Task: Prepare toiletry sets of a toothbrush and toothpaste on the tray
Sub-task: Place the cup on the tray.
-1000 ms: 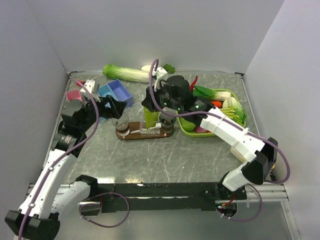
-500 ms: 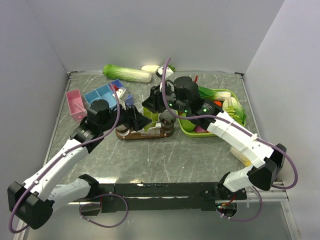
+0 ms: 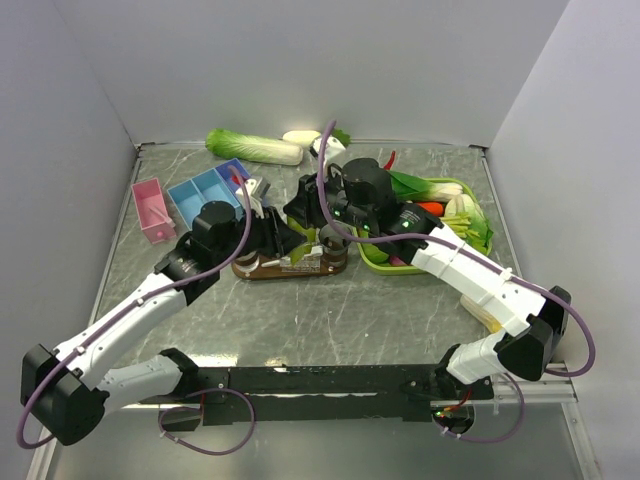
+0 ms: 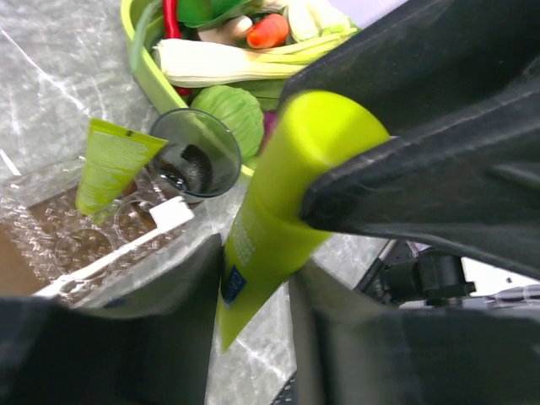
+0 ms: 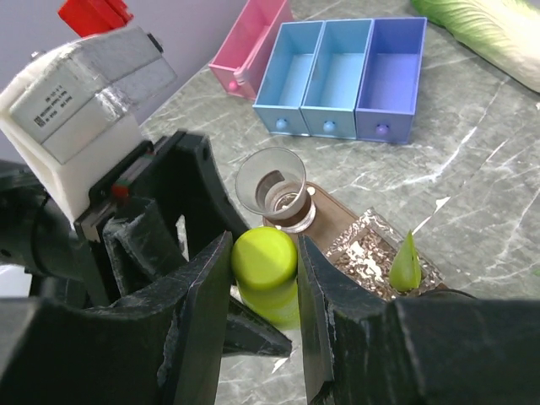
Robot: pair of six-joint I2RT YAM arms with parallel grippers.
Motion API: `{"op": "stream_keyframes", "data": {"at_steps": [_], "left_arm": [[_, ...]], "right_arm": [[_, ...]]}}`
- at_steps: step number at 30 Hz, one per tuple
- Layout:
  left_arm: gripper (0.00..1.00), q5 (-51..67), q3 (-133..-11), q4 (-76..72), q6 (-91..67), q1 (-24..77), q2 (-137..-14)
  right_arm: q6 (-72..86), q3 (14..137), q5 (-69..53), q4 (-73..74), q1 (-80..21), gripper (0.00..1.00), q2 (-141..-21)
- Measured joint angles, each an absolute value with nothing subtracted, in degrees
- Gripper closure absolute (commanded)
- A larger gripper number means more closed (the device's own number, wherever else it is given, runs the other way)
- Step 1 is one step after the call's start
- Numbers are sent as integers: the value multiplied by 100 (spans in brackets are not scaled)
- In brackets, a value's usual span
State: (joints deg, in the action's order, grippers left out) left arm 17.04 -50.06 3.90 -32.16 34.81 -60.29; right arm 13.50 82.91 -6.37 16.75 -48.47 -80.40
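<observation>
Toothpaste [image 5: 264,263], a roughly upright green tube, hangs over the table [image 3: 330,320] just beside the dark tray [image 3: 262,272], its cap end clenched in the right jaws while the left jaws pinch its lower body, apparently a handover to regrip it for standing it cap down.
</observation>
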Motion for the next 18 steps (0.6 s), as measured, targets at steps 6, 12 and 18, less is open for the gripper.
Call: {"op": "stream_keyframes", "data": {"at_steps": [6,12,18], "left_arm": [[96,1474,-5030,331,-3457,3671,-6051],[99,1100,-5231,829,-3964,3697,-6060],[99,1278,-5459,1675,-4447,3374,-6134]], "right_arm": [[1406,8291,-491,1675,-4851,76,-8044],[1181,8143,-250,1653,-4895,39,-7909],[325,7188,71,1653,-5129,36,-6705]]}}
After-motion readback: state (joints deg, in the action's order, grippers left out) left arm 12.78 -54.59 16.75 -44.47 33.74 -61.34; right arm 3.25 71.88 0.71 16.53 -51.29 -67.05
